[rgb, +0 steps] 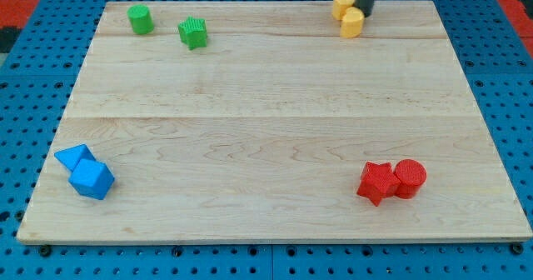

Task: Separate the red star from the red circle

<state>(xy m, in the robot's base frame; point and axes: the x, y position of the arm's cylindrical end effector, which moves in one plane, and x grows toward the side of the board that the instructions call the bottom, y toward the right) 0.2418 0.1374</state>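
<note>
1. The worktop point(266, 122) is a pale wooden board lying on a blue pegboard base point(33, 80); eight small coloured blocks sit near its corners
2. The red star point(377, 182) lies toward the board's 5 o'clock corner, flat on the wood
3. The red circle point(410, 177) sits at the star's 3 o'clock side; the two look to be touching, with no wood showing between them
4. My tip point(364, 13) is at the board's far edge, around 1 o'clock from the board's centre; the dark rod comes down from the view's top, and its very end is hard to make out against the blocks
5. There is no gripper on this arm, only the rod, so nothing is held; whether the tip presses on a block I cannot tell
6. Two yellow blocks stand by the tip: one yellow block point(342, 3) at its 9 o'clock side and a second yellow block point(352, 23) just below, at about 7 o'clock; they touch each other
7. The tip is well apart from the red pair, which lies far off at its 6 o'clock
8. A green cylinder point(140, 19) and a green star point(192, 32) sit near the 11 o'clock corner, close but apart
9. A blue triangle point(73, 157) and a blue cube point(92, 179) lie touching at the 7 o'clock corner
</note>
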